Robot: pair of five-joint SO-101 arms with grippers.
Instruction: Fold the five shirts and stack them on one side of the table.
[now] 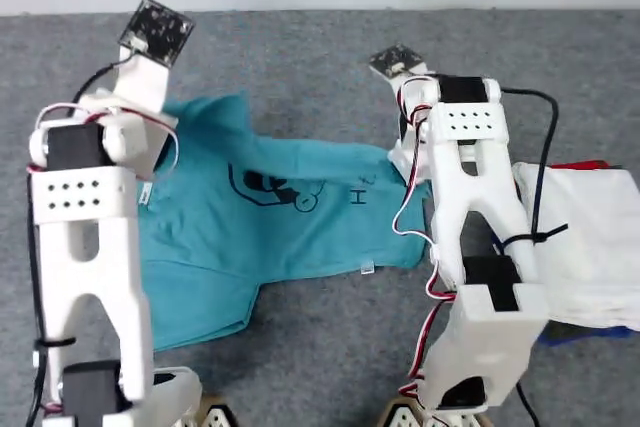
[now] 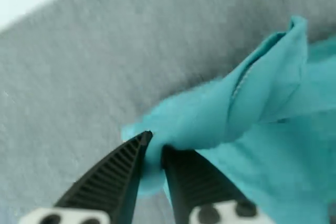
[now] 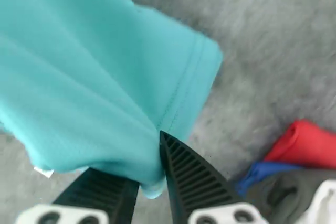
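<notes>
The teal shirt lies spread on the grey table, with 2 grippers holding it. The left gripper is clenched on a bunched fold at its far-left corner. The right gripper pinches its hemmed right corner. A stack of folded shirts, white on top, sits just right of the teal shirt.

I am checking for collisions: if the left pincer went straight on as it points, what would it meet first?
The teal shirt: the left pincer is shut on a bunched fold, and more of that cloth lies directly ahead; depth beyond is unclear.
</notes>
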